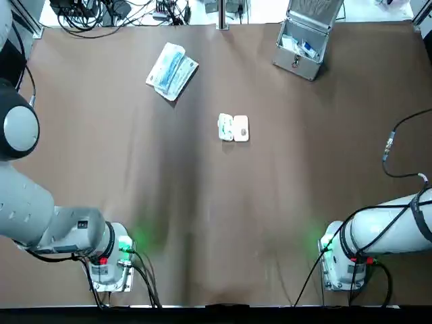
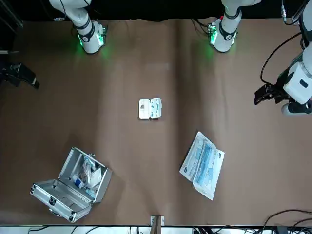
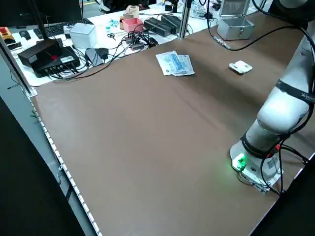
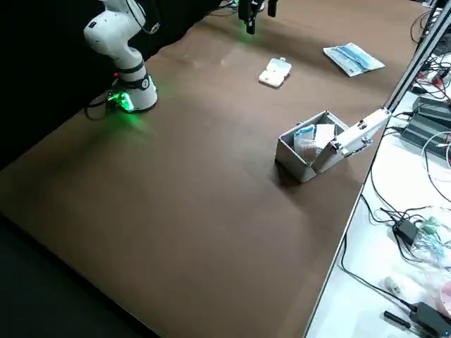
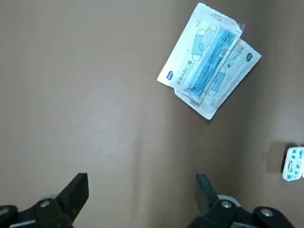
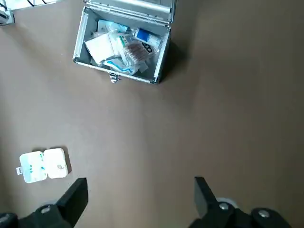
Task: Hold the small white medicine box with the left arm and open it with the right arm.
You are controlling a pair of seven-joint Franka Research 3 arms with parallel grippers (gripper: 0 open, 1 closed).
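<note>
The small white medicine box [image 1: 233,127] lay mid-worktop [image 1: 202,216], apparently already hinged open. The left tool [image 5: 141,184] and right tool [image 6: 140,185] hung well apart from it, each spread wide and empty, so little seemed left.

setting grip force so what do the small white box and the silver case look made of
Small white medicine box: probably moulded plastic, smooth, matte white, with rounded corners. Silver case: looks like metal, likely aluminium, going by its bright reflective walls and hard straight edges.
</note>
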